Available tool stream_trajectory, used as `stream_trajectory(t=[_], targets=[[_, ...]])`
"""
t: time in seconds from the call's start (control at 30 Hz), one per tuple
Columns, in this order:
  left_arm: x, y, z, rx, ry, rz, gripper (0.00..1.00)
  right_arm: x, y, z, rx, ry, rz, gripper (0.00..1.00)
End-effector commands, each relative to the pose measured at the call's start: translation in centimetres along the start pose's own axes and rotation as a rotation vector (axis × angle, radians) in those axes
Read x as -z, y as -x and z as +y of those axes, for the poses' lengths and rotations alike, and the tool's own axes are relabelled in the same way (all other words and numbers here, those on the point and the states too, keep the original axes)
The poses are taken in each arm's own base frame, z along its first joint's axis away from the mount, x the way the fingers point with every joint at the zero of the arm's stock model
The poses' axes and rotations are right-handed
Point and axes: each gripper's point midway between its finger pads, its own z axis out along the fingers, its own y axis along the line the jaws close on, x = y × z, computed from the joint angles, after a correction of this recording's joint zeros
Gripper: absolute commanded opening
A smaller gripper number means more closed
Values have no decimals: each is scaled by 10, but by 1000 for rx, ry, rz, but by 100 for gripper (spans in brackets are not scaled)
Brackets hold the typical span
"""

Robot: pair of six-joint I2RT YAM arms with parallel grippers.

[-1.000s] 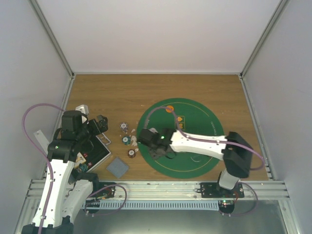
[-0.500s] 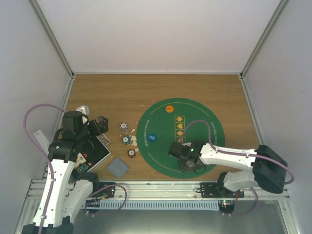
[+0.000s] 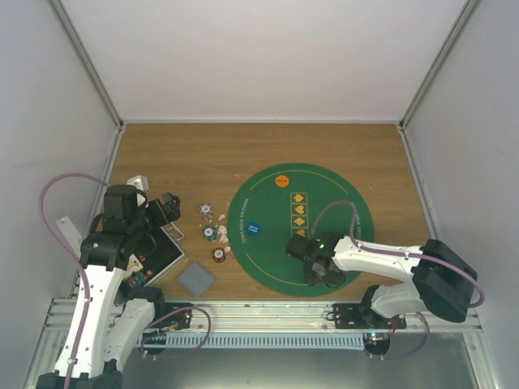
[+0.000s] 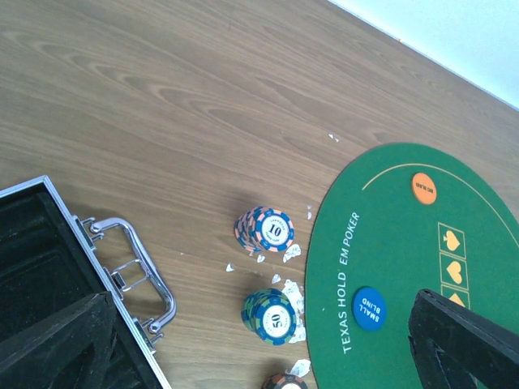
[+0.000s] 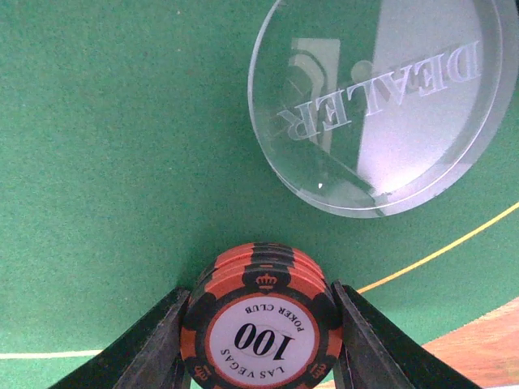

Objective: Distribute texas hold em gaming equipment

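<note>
Right pincer (image 5: 259, 344) clenched on stack of 100 chips (image 5: 261, 320), standing on green mat (image 5: 97, 146) just beside clear disc (image 5: 377, 105), toward tabletop (image 3: 203, 154) near edge. My left pincer (image 3: 165, 208) gaped, released, by left edge.

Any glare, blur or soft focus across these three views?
Top external: even light, soft; chips unreadable. Left wrist: mat lettering crisp, own fingers dark and blurred. Right wrist: 100 stack sharp; pale reflection in the dealer disc.

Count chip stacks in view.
4. On the table left of the green mat: 10s stack, 50s stack, brown stack. In the right gripper: 100s stack. The case may hide more.
</note>
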Motion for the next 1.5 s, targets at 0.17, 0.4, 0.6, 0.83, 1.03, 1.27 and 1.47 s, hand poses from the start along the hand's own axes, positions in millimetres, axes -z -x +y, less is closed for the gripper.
stream_trajectory(t=[0.17,0.4,0.6,0.83,1.03,1.27,1.47], targets=[[1,9,-3,8,-19,-42,99,-8,0,-8,-80,-31,3,44],[-3,8,-4,14,-25,-41,99,-8,0,-9,-83,-32,5,51],[-3,9,-4,18,-29,-46,99,1,5,-9,-91,-32,-16,60],[-1,10,-4,17,-29,-53,99,61,53,36,6,146,-180,78],[-1,11,-5,20,-36,-55,99,106,92,105,237,284,-313,82],[0,11,-3,24,-22,-58,99,102,93,215,546,319,-346,76],[-3,8,-4,27,-32,-46,99,93,85,280,779,330,-357,77]])
